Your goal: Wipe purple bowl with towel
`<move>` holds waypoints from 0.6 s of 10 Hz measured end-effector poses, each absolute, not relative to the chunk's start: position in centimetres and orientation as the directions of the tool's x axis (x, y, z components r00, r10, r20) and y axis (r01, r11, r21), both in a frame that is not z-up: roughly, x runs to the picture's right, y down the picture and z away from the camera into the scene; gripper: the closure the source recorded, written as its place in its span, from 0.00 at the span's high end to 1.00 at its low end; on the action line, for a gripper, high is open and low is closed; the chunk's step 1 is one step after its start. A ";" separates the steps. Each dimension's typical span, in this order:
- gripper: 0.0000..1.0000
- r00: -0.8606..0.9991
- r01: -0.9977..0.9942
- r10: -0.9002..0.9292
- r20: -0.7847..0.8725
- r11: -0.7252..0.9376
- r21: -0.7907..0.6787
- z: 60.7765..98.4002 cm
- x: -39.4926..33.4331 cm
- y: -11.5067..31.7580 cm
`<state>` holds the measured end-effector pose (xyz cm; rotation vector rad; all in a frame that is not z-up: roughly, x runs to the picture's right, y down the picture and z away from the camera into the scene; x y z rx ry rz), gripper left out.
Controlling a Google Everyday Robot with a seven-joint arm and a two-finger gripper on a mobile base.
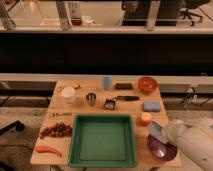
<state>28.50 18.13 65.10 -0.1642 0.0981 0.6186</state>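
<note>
wooden table [60, 107] first, w/ the green tray [76, 150] at front centre. my white arm [197, 142] is over the front right corner. purple bowl [161, 149] sits on the table just right of the tray, near the front edge, partly under my arm. orange-red bowl [147, 84] is well apart at back right. my gripper hovers over the purple bowl's back rim - it's nearly shut. blue block [151, 106] lies btwn the two bowls, light blue cup [107, 82] back centre - small orange thing [145, 118] just behind the gripper.
</note>
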 end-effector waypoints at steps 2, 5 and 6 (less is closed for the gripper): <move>0.04 0.790 -0.613 0.594 -0.153 0.774 -0.158 65.2 28.5 18.2; 0.04 0.788 -0.615 0.587 -0.185 0.764 -0.198 64.7 28.5 18.4; 0.04 0.790 -0.612 0.581 -0.194 0.764 -0.205 64.4 28.4 18.4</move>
